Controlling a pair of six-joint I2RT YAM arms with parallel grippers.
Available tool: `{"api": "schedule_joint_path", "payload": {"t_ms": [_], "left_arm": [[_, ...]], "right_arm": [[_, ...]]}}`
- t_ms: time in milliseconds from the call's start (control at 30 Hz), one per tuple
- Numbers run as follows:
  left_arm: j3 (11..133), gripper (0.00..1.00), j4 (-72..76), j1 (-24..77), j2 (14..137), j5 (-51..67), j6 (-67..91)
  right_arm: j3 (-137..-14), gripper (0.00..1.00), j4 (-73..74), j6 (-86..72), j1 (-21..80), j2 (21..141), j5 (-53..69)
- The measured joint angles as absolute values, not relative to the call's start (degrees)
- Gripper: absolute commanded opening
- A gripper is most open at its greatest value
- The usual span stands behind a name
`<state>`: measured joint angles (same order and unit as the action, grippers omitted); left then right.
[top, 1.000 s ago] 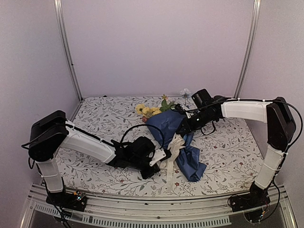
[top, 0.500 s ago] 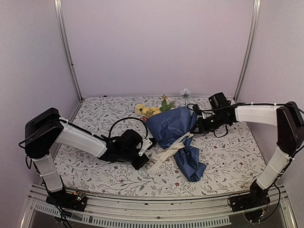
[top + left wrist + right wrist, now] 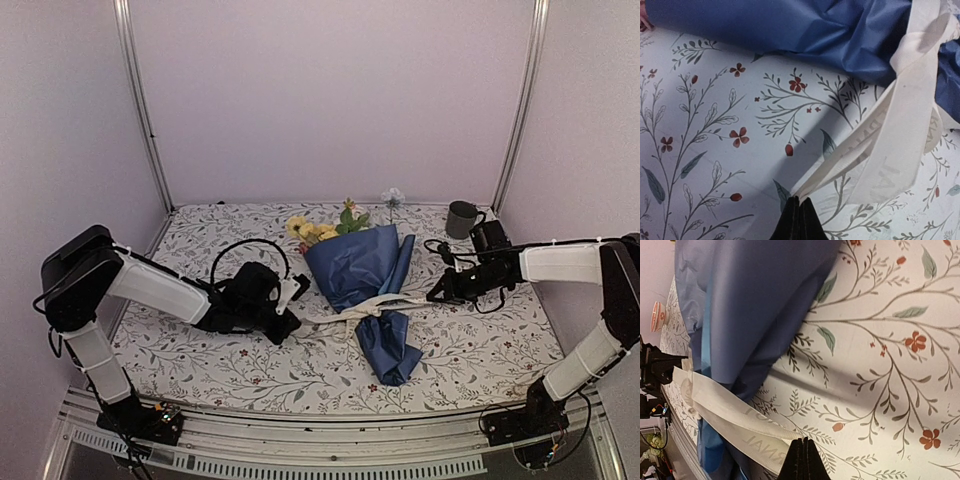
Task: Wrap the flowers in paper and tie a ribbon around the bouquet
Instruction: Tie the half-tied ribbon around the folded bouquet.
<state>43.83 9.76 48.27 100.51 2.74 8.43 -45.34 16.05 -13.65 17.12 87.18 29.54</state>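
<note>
The bouquet lies across the middle of the table, its dark blue paper (image 3: 362, 268) wrapped round the flowers (image 3: 322, 229), whose yellow blooms stick out at the far end. The cream ribbon (image 3: 375, 309) crosses the cone's narrow part, bunched up where it meets the paper, and runs taut to both sides. My left gripper (image 3: 293, 323) is shut on the ribbon's left end. In the left wrist view two ribbon strands (image 3: 890, 135) lead from the gripper (image 3: 799, 200) up to the paper (image 3: 810, 27). My right gripper (image 3: 434, 296) is shut on the right end. The right wrist view shows the lettered ribbon (image 3: 735, 415) meeting the gripper (image 3: 802, 441) beside the paper (image 3: 750, 305).
A dark cup (image 3: 460, 218) stands at the back right, near the right arm's forearm. A small pale flower (image 3: 392, 196) lies by the back wall. The floral tablecloth (image 3: 200, 240) covers the table between the side walls and metal posts.
Both grippers have moved outward, the left one leftward and the right one rightward and nearer. The ribbon went from slack and looped to stretched straight across the bouquet.
</note>
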Motion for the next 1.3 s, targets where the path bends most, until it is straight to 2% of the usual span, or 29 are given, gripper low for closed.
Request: {"api": "schedule_joint_path", "payload": {"t_ms": [633, 867, 1000, 1133, 1200, 1300], "left_arm": [[47.05, 0.0, 14.41, 45.67, 100.86, 3.75, 4.75], [47.37, 0.0, 14.37, 45.98, 102.39, 9.56, 3.03], [47.37, 0.35, 13.85, 47.13, 103.81, 10.39, 1.13], [46.94, 0.58, 13.32, 48.21, 103.98, 10.76, -1.65], [46.19, 0.62, 13.69, 48.29, 102.98, 11.94, -3.77], [45.95, 0.62, 14.24, 47.75, 101.12, 15.09, -7.42]], "right_arm": [[-39.53, 0.0, 14.52, -14.17, 15.99, 87.02, 31.07], [-38.92, 0.0, 14.48, -14.13, 15.97, 87.85, 32.84], [-39.07, 0.0, 14.5, -14.13, 15.97, 87.85, 34.24], [-39.86, 0.0, 14.48, -14.13, 15.97, 88.16, 35.51], [-40.1, 0.0, 14.46, -14.13, 15.97, 88.31, 35.9], [-40.12, 0.0, 14.5, -14.13, 15.97, 88.38, 36.36]]}}
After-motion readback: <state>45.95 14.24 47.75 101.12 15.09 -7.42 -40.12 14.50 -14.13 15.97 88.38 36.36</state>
